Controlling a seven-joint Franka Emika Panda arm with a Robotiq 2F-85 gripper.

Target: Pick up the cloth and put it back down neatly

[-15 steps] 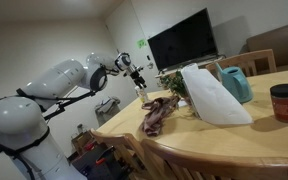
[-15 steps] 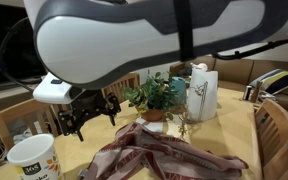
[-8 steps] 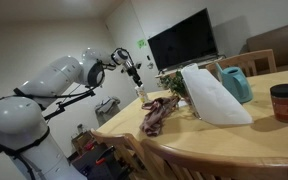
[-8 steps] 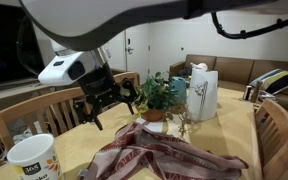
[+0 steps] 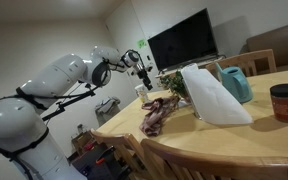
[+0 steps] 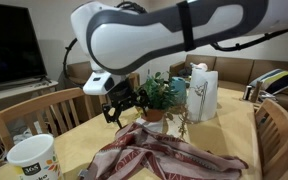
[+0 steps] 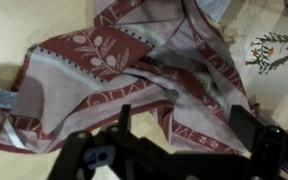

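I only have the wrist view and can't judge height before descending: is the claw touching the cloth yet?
Observer: No. In an exterior view the claw hangs open above the cloth, with a visible gap between them.
Operator: Anything close by that I could hit?
Observer: A potted plant stands right beside the cloth's far edge, close to the claw.
Operator: Anything else on the table?
Observer: A white tub stands near the table's edge, apart from the cloth.
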